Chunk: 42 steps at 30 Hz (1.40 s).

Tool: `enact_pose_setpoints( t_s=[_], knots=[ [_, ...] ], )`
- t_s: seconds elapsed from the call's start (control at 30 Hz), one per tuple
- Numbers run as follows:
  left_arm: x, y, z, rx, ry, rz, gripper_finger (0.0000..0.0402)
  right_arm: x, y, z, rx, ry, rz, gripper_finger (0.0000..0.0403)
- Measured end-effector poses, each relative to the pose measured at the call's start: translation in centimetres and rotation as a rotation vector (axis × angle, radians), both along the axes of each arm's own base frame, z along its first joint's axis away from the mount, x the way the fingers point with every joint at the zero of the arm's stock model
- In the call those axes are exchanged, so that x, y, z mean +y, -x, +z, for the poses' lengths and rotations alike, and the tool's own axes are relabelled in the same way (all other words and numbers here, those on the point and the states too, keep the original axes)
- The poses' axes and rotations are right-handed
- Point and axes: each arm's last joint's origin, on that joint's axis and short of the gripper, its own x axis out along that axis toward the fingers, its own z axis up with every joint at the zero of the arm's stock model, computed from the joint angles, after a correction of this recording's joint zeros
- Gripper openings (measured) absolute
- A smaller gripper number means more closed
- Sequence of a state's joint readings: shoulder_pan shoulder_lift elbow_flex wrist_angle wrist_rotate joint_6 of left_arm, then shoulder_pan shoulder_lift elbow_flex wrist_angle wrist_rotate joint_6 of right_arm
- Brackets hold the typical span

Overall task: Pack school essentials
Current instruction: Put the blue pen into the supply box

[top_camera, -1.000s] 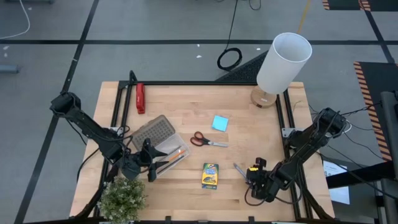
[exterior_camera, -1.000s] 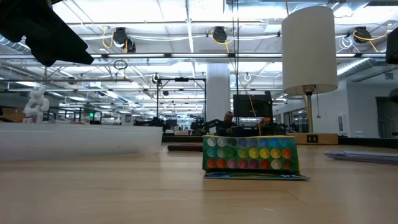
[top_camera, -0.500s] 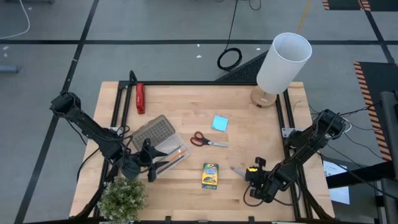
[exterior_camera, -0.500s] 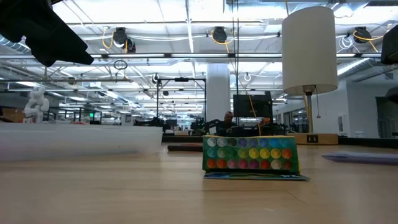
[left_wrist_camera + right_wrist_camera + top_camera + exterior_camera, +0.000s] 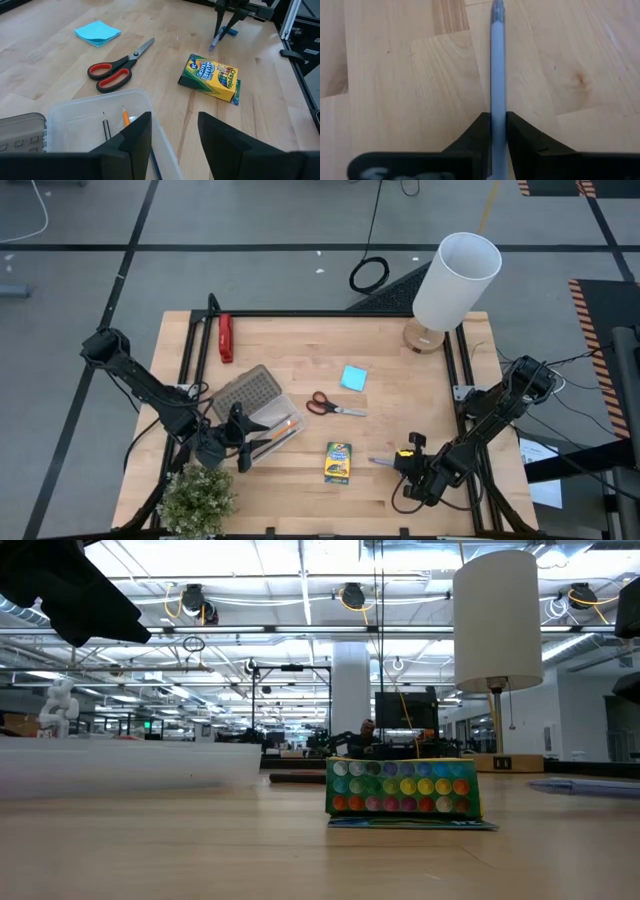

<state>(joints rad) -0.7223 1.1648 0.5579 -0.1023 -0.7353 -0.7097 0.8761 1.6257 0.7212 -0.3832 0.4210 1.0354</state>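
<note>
Right gripper [image 5: 492, 131] pinched the blue pen [image 5: 497, 60] near one end, its long free length jutting toward the crayon box [image 5: 339, 462] above the bench [image 5: 400, 380]. Held so far off centre, the pen could pivot or slip on the way to the case [image 5: 95, 125]. That arm crouched low at the bench's near right corner. Left gripper [image 5: 172, 135] hung open over the case, which held pencils.

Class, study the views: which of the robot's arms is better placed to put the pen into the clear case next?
Probably the right: the right gripper is already shut on the blue pen, while the left gripper hangs open at the clear case.
</note>
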Motion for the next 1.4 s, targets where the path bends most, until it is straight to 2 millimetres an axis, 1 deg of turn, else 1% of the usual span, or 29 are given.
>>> enact_pose_setpoints(
  t_s=[0.13,0.3,0.4,0.5,0.67,0.87,0.97,1.07,1.2,1.27,1.4],
  knots=[
    [0.0,0.0,0.0,-0.005,-0.003,0.007,0.0163,0.0,0.0,0.4,-0.02,-0.004,0.001,0.0045],
    [0.1,0.0,0.1,-0.017,-0.016,0.025,0.0163,-0.3,-0.1,1.6,-0.093,0.019,0.046,0.0045],
    [0.1,-0.1,0.2,-0.028,-0.027,0.024,0.0163,-0.5,-0.5,2.9,-0.172,0.015,0.058,0.0045],
    [-0.1,-0.3,0.5,-0.059,-0.033,0.016,0.0163,-1.0,-0.9,3.5,-0.195,0.026,0.075,0.0045],
    [-0.4,-0.7,1.3,-0.128,-0.056,-0.017,0.0163,-1.5,-2.2,4.4,-0.258,0.035,0.124,0.0044],
    [-0.5,-1.4,2.5,-0.201,-0.155,-0.084,0.0166,-2.7,-4.6,5.3,-0.344,0.095,0.238,0.0044],
    [-0.3,-2.1,3.6,-0.217,-0.193,-0.116,0.0181,-3.7,-6.0,5.7,-0.374,0.122,0.287,0.0044],
    [0.0,-3.0,4.7,-0.219,-0.225,-0.142,0.0211,-4.8,-7.1,6.1,-0.401,0.166,0.335,0.0044],
    [0.0,-4.6,5.8,-0.18,-0.281,-0.165,0.0254,-6.3,-8.4,6.5,-0.437,0.246,0.394,0.0045],
    [0.0,-5.8,6.4,-0.148,-0.308,-0.174,0.0271,-7.0,-9.1,6.9,-0.47,0.293,0.41,0.0045],
    [-0.1,-7.7,7.2,-0.067,-0.382,-0.174,0.0284,-8.0,-10.2,7.9,-0.572,0.34,0.428,0.0045]
  ],
)
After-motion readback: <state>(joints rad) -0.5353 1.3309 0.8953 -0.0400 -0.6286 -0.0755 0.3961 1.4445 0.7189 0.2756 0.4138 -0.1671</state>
